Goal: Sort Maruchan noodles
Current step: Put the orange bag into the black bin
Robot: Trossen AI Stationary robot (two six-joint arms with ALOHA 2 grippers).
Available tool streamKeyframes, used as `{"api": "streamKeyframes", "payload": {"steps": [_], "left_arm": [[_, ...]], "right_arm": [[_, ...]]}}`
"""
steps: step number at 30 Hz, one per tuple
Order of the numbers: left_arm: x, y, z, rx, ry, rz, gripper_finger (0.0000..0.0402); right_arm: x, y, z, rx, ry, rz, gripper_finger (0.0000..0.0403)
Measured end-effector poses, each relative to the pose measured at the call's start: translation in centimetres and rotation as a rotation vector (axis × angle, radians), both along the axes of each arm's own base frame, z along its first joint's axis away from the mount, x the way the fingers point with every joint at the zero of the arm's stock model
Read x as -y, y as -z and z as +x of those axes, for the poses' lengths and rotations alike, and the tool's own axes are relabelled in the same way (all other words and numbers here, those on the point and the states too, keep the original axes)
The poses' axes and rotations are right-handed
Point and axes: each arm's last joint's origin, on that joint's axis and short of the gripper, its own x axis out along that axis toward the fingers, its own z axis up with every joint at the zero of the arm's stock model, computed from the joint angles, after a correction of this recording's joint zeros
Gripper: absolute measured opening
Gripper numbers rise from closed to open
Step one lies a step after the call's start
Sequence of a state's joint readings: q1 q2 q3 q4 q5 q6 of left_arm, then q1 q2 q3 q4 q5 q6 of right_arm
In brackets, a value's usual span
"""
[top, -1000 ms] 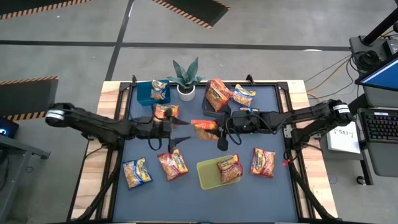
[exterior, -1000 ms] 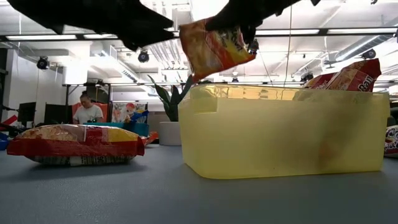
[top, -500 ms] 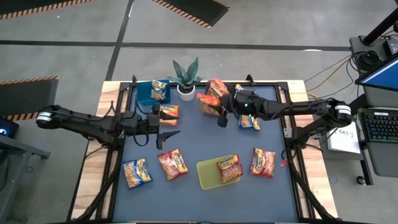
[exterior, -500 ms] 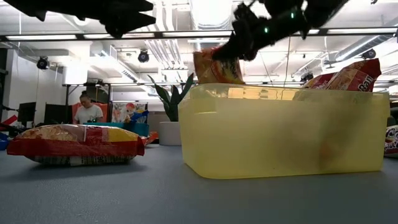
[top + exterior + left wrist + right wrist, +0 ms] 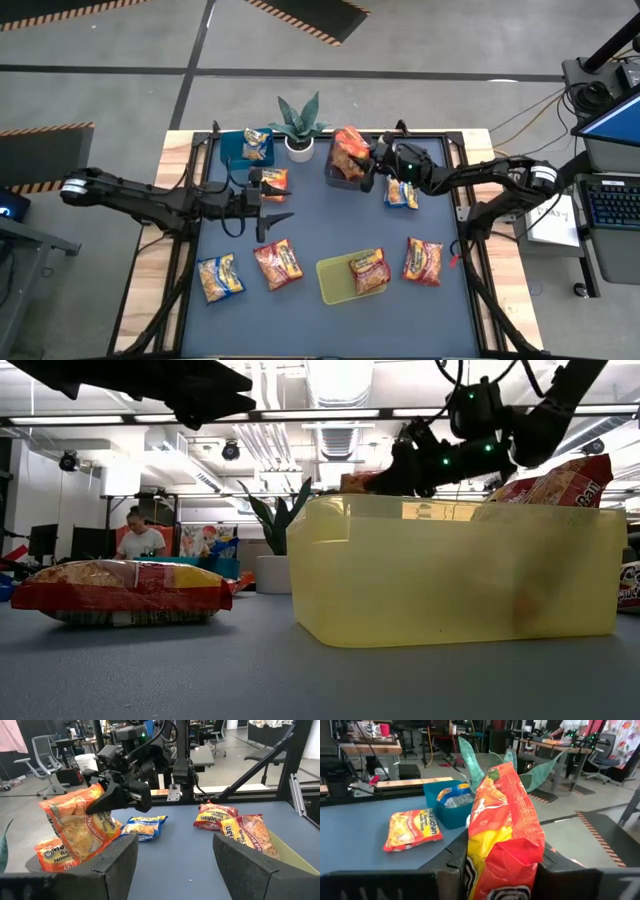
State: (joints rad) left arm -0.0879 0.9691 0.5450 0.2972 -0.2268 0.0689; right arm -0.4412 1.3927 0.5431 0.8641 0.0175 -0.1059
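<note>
**Orange packet held over the dark bin**

We find the right claw (image 5: 366,170) clamped on an orange noodle packet (image 5: 350,150), poised over the dark bin (image 5: 338,178) beside the plant (image 5: 298,125), presumably to drop it with its like. The left claw (image 5: 272,203) waits wide, empty, nearer the desk's (image 5: 330,235) middle than the plant.

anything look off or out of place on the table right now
Nothing is spilled or damaged. The oddest thing is the packet in the yellow-green bin: that noodle packet sits tilted, poking over the rim rather than lying flat. The right claw holds an orange packet over the dark bin.
</note>
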Motion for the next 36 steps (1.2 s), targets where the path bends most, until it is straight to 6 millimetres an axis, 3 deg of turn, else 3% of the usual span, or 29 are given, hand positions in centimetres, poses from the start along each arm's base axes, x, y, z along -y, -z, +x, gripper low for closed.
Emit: {"api": "streamKeyframes", "payload": {"steps": [23,30,36], "left_arm": [[0.0,0.0,0.0,-0.001,0.0,-0.003,0.0239],[0.0,0.0,0.0,-0.001,0.0,-0.003,0.0239],[0.0,0.0,0.0,-0.001,0.0,-0.003,0.0239]], "right_arm": [[1.3,6.0,1.8,-0.126,0.009,-0.048,0.0114],[1.4,6.7,1.9,-0.135,0.04,-0.022,0.0141],[1.4,6.0,1.8,-0.09,0.057,0.03,0.0181]]}}
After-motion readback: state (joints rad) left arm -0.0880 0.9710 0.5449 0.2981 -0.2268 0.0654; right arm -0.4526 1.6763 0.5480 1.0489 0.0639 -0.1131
